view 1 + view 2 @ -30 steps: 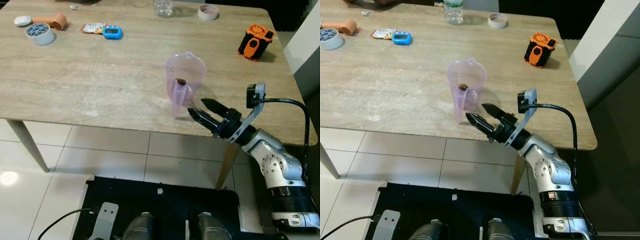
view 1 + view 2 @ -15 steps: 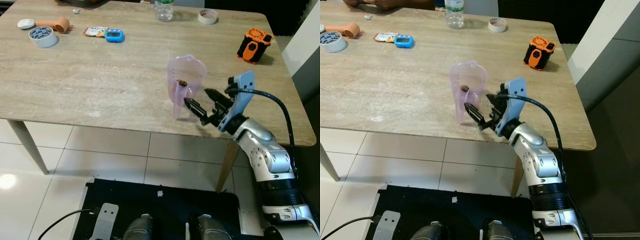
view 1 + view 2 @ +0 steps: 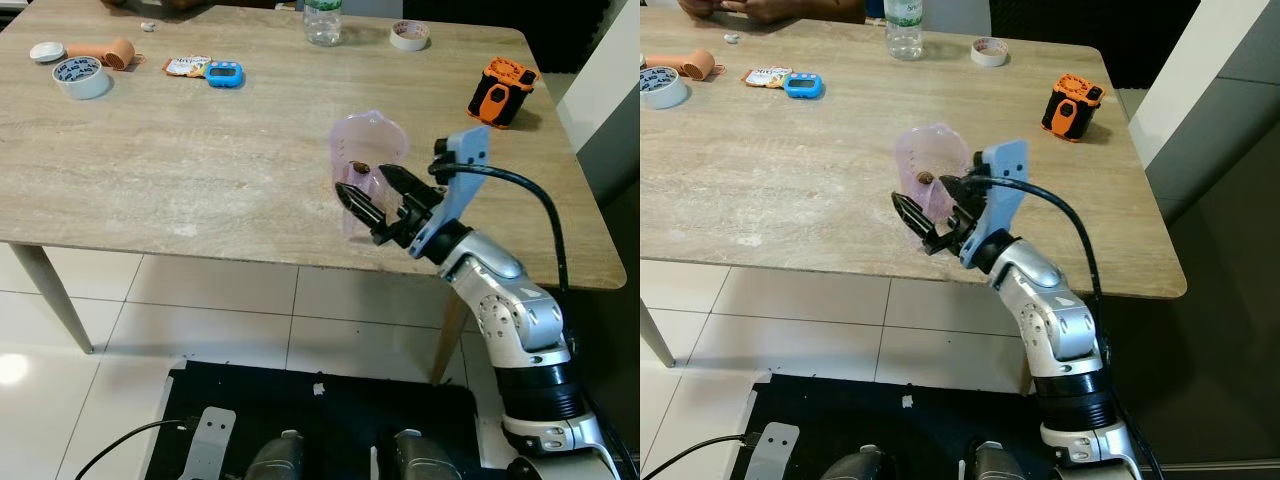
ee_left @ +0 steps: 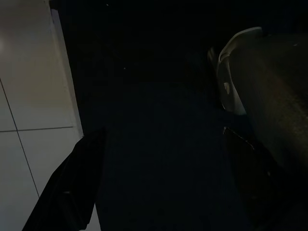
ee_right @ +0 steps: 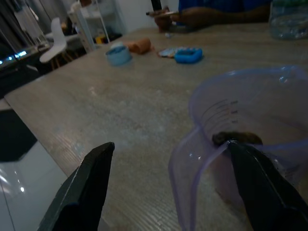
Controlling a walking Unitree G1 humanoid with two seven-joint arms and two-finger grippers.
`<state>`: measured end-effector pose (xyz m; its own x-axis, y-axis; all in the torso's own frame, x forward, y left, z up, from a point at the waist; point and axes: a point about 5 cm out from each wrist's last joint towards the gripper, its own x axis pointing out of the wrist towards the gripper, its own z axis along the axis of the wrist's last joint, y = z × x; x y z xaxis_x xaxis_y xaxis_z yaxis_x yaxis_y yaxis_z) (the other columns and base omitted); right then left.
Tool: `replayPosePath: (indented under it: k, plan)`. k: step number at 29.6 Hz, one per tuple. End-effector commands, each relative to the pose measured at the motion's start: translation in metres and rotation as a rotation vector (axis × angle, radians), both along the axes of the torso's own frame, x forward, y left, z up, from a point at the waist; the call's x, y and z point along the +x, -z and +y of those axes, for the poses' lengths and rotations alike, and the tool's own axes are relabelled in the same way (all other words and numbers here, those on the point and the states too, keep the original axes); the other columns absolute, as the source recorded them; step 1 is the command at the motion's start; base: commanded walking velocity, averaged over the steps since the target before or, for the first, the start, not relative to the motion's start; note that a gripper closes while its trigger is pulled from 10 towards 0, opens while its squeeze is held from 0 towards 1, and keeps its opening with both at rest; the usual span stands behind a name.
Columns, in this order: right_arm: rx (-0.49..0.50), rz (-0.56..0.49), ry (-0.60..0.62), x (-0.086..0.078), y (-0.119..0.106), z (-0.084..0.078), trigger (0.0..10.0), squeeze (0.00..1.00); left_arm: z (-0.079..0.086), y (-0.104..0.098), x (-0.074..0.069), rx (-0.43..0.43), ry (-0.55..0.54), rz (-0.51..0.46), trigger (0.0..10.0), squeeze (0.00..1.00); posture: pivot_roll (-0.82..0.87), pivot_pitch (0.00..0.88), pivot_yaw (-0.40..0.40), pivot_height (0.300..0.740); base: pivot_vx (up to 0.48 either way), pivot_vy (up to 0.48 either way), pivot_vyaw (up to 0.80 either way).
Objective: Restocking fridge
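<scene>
A see-through purple measuring jug (image 3: pixel 368 150) stands near the front edge of the wooden table (image 3: pixel 200 170), its handle toward me. A small brown object (image 3: pixel 361 165) sits inside it. My right gripper (image 3: pixel 362 182) is open at the jug's front. One finger lies on each side of the handle, and they do not squeeze it. The right wrist view looks at the jug (image 5: pixel 250 125) from close up, between the two spread fingers (image 5: pixel 82 192). My left gripper (image 4: pixel 163 192) hangs idle and open over the dark robot base and white floor tiles.
Far across the table lie a roll of tape (image 3: pixel 80 76), a blue timer (image 3: pixel 224 72), a water bottle (image 3: pixel 324 22), a second tape roll (image 3: pixel 407 35) and an orange tool (image 3: pixel 494 90). A person's hands (image 3: pixel 770 8) rest at the far edge.
My right gripper has swung left and forward from the table's front edge up to the jug, and its fingers now straddle the handle. The jug has not moved.
</scene>
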<state>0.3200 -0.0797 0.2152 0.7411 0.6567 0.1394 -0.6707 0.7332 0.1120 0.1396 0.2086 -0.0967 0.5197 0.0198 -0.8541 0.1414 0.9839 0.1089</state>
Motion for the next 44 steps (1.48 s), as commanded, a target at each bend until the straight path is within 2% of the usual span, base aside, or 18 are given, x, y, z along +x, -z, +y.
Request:
replayPosePath:
  k: [1, 17, 24, 25, 27, 29, 30, 31, 32, 38, 39, 40, 41, 44]
  plan:
    - [-0.040, 0.038, 0.000, -0.002, 0.008, 0.006, 10.0, 0.00, -0.008, 0.006, -0.012, -0.018, 0.015, 0.047, 10.0, 0.00, -0.01, 0.159, -0.034, 0.740, 0.000, 0.000, 0.00]
    - [-0.124, 0.167, 0.070, -0.002, 0.020, 0.018, 10.0, 0.00, -0.010, 0.006, -0.010, -0.021, 0.015, 0.042, 10.0, 0.00, -0.01, 0.151, -0.037, 0.740, 0.000, 0.000, 0.00]
    - [-0.095, 0.210, 0.110, 0.001, 0.021, 0.024, 10.0, 0.00, -0.011, 0.006, -0.012, -0.025, 0.015, 0.045, 10.0, 0.00, -0.01, 0.154, -0.037, 0.740, 0.000, 0.000, 0.00]
    - [-0.067, 0.229, 0.100, 0.001, 0.020, 0.031, 10.0, 0.00, -0.012, 0.006, -0.012, -0.027, 0.014, 0.046, 10.0, 0.00, -0.01, 0.155, -0.039, 0.740, 0.000, 0.000, 0.00]
    - [-0.053, 0.230, 0.099, 0.002, 0.021, 0.036, 10.0, 0.40, -0.011, 0.007, -0.013, -0.026, 0.011, 0.049, 10.0, 0.00, -0.01, 0.154, -0.039, 0.740, 0.000, 0.000, 0.00]
    - [-0.052, 0.231, 0.101, 0.002, 0.021, 0.037, 10.0, 0.40, -0.011, 0.007, -0.013, -0.025, 0.010, 0.050, 10.0, 0.00, -0.01, 0.154, -0.039, 0.740, 0.000, 0.000, 0.00]
    - [-0.056, 0.232, 0.111, 0.003, 0.022, 0.038, 10.0, 0.96, -0.011, 0.007, -0.013, -0.025, 0.009, 0.050, 10.0, 0.00, -0.01, 0.154, -0.039, 0.740, 0.000, 0.000, 0.00]
    - [-0.056, 0.232, 0.111, 0.003, 0.022, 0.038, 10.0, 0.96, -0.011, 0.007, -0.013, -0.025, 0.009, 0.050, 10.0, 0.00, -0.01, 0.154, -0.039, 0.740, 0.000, 0.000, 0.00]
    - [-0.057, 0.236, 0.128, 0.005, 0.024, 0.039, 10.0, 1.00, -0.011, 0.007, -0.013, -0.025, 0.008, 0.048, 10.0, 0.00, 0.00, 0.153, -0.041, 0.740, 0.000, 0.000, 0.00]
    - [-0.074, 0.253, 0.280, 0.018, 0.033, 0.042, 10.0, 1.00, -0.011, 0.007, -0.013, -0.027, 0.004, 0.048, 10.0, 0.00, 0.00, 0.151, -0.041, 0.740, 0.000, 0.000, 0.00]
    - [-0.067, 0.264, 0.293, 0.020, 0.035, 0.042, 10.0, 0.29, -0.011, 0.007, -0.013, -0.028, 0.003, 0.048, 10.0, 0.00, 0.00, 0.151, -0.045, 0.740, 0.000, 0.000, 0.00]
    - [-0.067, 0.264, 0.293, 0.020, 0.035, 0.042, 10.0, 0.29, -0.011, 0.007, -0.013, -0.028, 0.003, 0.048, 10.0, 0.00, 0.00, 0.151, -0.045, 0.740, 0.000, 0.000, 0.00]
    - [-0.057, 0.274, 0.305, 0.021, 0.036, 0.041, 10.0, 0.00, -0.012, 0.007, -0.013, -0.029, 0.002, 0.046, 10.0, 0.00, 0.00, 0.151, -0.045, 0.740, 0.000, 0.000, 0.00]
    - [-0.045, 0.286, 0.323, 0.022, 0.038, 0.040, 10.0, 0.00, -0.012, 0.006, -0.012, -0.030, 0.002, 0.043, 10.0, 0.00, 0.00, 0.151, -0.045, 0.740, 0.000, 0.000, 0.00]
